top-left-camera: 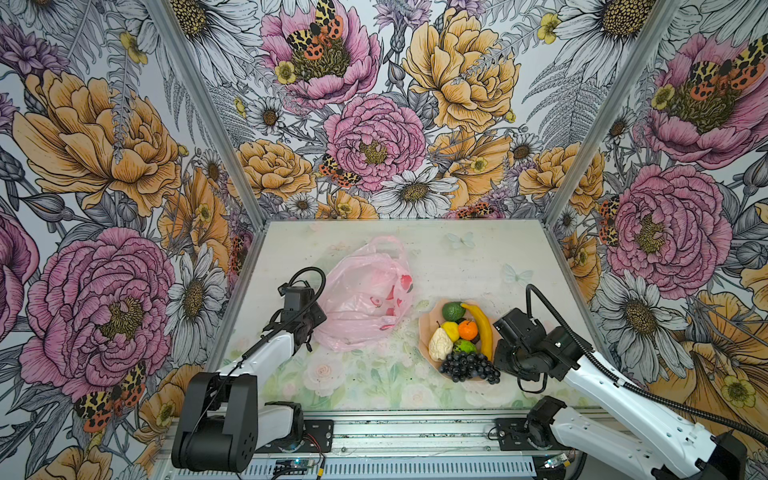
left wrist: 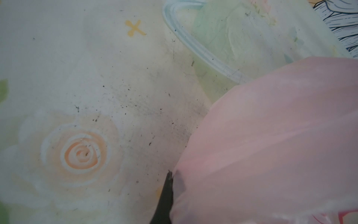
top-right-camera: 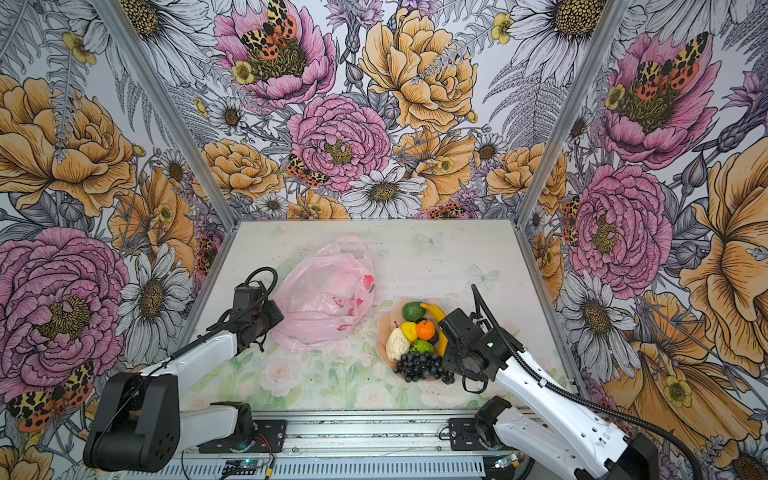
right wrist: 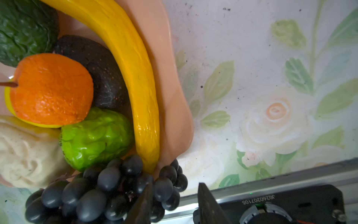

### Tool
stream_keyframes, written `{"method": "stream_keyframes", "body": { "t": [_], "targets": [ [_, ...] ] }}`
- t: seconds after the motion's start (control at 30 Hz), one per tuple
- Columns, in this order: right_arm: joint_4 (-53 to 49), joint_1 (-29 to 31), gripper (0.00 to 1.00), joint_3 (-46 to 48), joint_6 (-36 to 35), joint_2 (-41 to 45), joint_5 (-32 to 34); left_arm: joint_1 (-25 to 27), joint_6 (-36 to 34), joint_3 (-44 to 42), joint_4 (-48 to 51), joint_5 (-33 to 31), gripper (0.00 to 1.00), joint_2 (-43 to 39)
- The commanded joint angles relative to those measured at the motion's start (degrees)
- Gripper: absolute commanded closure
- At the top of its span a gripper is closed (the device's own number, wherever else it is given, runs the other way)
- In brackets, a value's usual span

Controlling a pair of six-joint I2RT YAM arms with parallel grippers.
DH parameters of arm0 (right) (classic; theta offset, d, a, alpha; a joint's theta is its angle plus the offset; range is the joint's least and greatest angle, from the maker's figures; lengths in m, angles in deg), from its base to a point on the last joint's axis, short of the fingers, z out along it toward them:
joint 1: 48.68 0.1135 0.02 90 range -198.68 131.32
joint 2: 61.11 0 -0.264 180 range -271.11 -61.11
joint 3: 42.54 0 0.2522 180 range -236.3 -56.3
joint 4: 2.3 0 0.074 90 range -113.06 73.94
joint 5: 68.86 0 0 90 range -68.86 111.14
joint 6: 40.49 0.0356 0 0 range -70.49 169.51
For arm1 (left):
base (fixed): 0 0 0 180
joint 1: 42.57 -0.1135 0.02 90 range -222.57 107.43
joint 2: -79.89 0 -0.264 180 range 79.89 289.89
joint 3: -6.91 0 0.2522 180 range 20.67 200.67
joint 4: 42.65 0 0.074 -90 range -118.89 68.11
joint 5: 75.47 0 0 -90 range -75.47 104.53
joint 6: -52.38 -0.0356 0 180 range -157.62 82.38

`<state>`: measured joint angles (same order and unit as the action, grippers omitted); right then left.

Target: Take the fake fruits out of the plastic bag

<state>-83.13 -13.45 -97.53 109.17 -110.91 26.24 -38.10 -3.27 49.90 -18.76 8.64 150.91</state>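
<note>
Looking like the closing step: finding all fake fruits piled in peach dish, at 4 o'clock from plastic bag, lying slack and seemingly empty. Pinching bag film with left gripper, clenched. Hanging right gripper parted, gripping nothing, just beside grape bunch. Next probably needing bag let go and arms backed off. Grapes overhanging rim at 5 o'clock, risking a snag.

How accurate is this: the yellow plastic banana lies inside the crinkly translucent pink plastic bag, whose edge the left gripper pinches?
Not quite. The yellow plastic banana lies in the peach-pink scalloped dish, beside the crinkly translucent pink plastic bag, as both top views show. The left gripper does pinch that bag's edge.
</note>
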Motion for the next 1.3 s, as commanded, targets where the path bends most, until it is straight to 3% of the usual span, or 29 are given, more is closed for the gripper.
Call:
{"method": "stream_keyframes", "body": {
  "t": [0.0, 0.63, 0.83, 1.27],
  "targets": [
    [4.74, 1.05, 0.60, 1.04, 3.84, 0.70, -0.75, -0.52, -0.80, -0.36, -1.52, 0.80, 0.98, 0.44],
    [5.79, 1.52, 0.71, 2.84, 5.88, 0.25, -0.72, -0.54, -0.81, -0.41, -1.43, 0.81, 0.97, 0.37],
    [5.46, 1.52, 0.66, 3.73, 7.90, 1.43, -0.80, -0.59, -0.78, -0.41, -1.43, 0.79, 0.98, 0.40],
    [5.58, 1.52, 0.76, 3.60, 10.05, 2.53, -0.41, -0.54, -0.78, -0.38, -1.43, 0.79, 0.97, 0.35]
  ]
}}
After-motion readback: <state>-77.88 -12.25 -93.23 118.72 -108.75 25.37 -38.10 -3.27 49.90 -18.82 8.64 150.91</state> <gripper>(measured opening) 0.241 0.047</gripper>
